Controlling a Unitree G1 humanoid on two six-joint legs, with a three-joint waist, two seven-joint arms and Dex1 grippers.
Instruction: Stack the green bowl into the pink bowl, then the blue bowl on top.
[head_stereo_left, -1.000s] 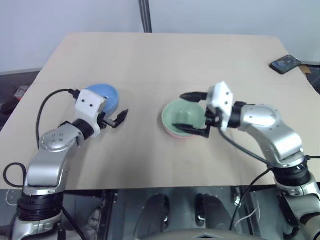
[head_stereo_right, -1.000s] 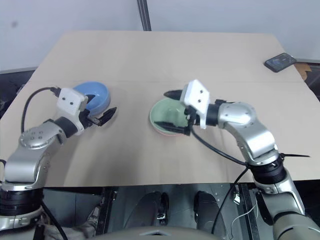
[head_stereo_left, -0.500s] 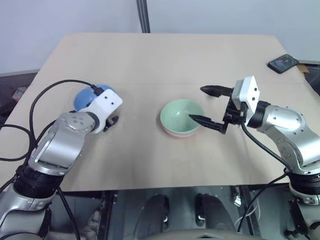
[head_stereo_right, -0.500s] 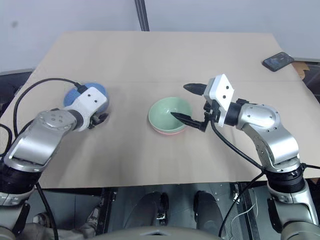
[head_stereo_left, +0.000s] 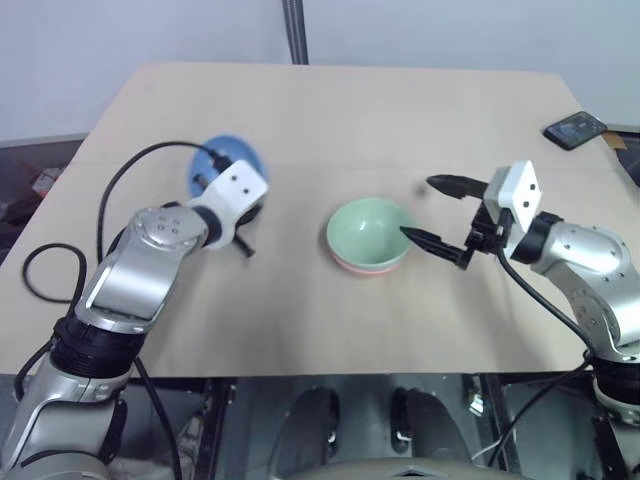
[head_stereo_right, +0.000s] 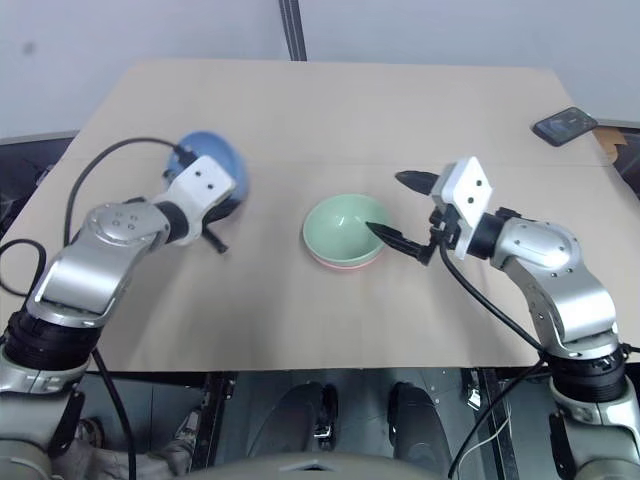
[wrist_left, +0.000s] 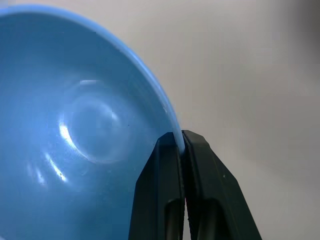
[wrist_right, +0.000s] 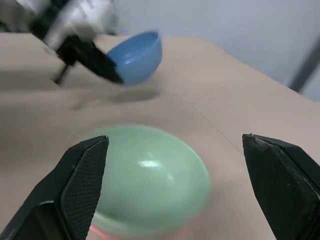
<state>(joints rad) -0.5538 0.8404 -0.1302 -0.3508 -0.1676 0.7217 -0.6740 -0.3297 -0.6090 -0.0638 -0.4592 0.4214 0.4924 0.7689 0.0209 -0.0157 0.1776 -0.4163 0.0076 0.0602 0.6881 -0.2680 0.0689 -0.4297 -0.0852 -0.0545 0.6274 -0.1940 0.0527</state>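
The blue bowl (head_stereo_left: 226, 162) hangs tilted above the table's left side. My left gripper (wrist_left: 181, 140) is shut on its rim, with one finger inside and one outside. The green bowl (head_stereo_left: 368, 230) sits nested in the pink bowl (head_stereo_left: 362, 268) at the table's middle; of the pink one, a thin band below the green rim shows. Just right of that pair, my right gripper (head_stereo_left: 418, 208) stands open and empty, pointing at them. In the right wrist view the green bowl (wrist_right: 150, 175) lies between the open fingers (wrist_right: 85, 185), with the blue bowl (wrist_right: 137, 57) beyond it.
A dark phone (head_stereo_left: 575, 128) lies near the far right corner of the tan table (head_stereo_left: 400, 110). A black cable loops from my left arm over the table's left part.
My left gripper has shut on the blue bowl's rim, lifted it off the table and carried it toward the middle. My right gripper has drawn back to the right, off the green bowl.
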